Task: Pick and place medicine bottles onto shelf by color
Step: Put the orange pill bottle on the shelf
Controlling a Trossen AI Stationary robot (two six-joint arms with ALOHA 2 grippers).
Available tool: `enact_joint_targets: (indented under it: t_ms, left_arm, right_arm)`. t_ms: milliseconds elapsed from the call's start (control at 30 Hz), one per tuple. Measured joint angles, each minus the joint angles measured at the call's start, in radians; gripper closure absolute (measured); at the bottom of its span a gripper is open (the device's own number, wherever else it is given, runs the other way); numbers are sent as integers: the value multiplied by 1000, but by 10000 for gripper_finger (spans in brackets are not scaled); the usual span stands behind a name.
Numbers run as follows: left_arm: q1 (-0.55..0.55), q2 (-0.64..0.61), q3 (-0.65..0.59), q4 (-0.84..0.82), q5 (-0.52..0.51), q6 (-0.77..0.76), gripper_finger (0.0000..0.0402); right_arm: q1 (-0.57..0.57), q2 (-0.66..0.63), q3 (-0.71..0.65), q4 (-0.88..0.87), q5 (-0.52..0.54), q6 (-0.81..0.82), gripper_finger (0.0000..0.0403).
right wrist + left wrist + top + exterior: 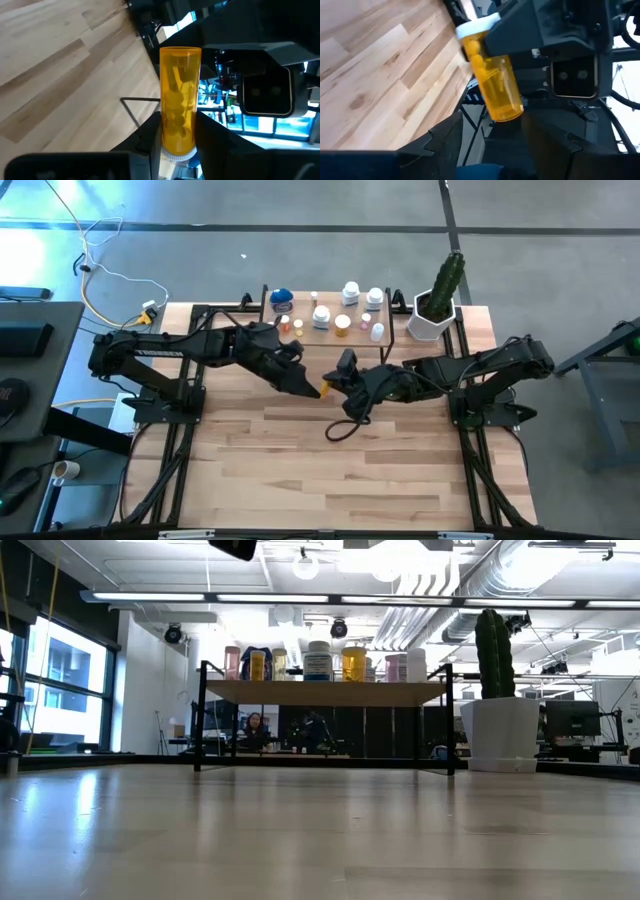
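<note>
Sitting clamped in the right gripper's [177, 132] jaws, the orange bottle [179, 97] faces the left gripper's [492, 135] parted jaws.

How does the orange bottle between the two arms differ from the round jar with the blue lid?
The orange bottle is a tall clear amber cylinder with a white cap; the blue-lidded jar is low and round. The orange bottle is held above the table by the right end effector near its cap, while the jar stands on the shelf. Both are medicine containers.

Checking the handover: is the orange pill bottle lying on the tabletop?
No. The orange pill bottle is held up off the wood, its white-capped end clamped in the right tool.
</note>
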Motion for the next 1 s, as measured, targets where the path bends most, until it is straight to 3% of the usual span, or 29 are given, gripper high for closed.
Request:
enact_joint_targets:
  t_ms: [333,600,1000]
  left_arm:
    - [0,12,0,105,-1,-54,206]
    - [0,19,0,155,-5,-71,208]
    - [0,20,-1,156,-8,-66,285]
  right_arm:
    - [0,0,0,80,51,-125,317]
    - [0,0,0,101,55,-130,317]
    - [0,-2,1,103,57,-130,317]
